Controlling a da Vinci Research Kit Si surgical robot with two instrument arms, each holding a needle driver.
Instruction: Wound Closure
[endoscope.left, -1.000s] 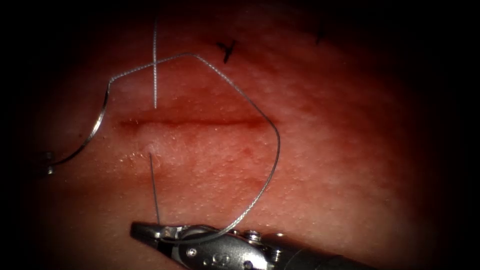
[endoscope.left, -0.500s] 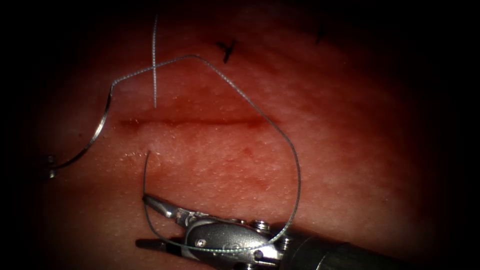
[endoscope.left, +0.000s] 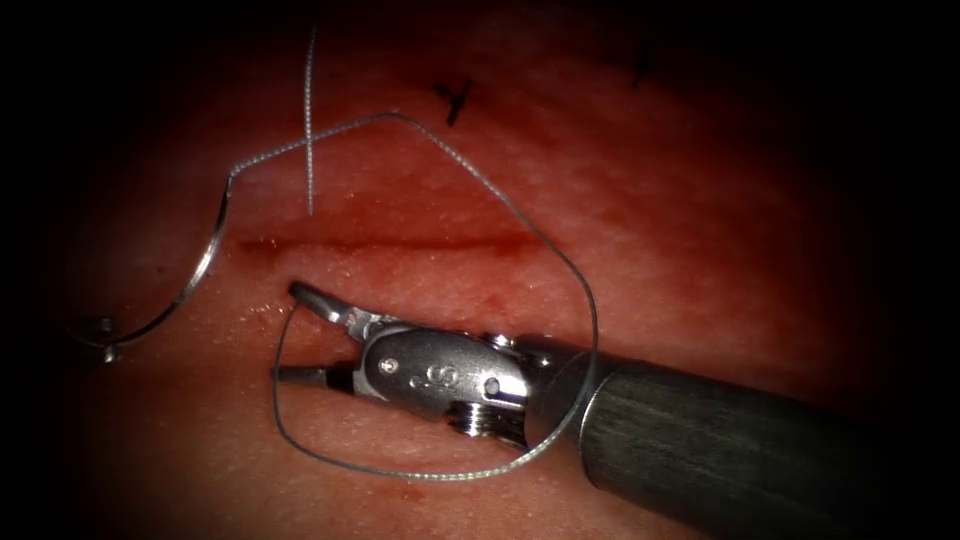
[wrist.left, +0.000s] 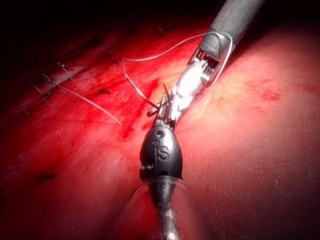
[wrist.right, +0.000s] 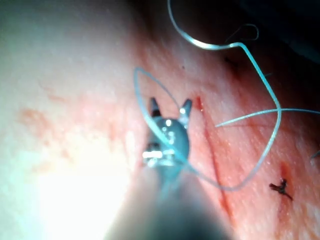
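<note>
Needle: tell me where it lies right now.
In the endoscope view the needle curves at the cut's left end, free of the right tool's open, empty jaws, one end near the left tool.

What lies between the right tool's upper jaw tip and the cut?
A bare strip of tissue, seen in the endoscope view; the thread loops around the right tool, which holds nothing.
</note>
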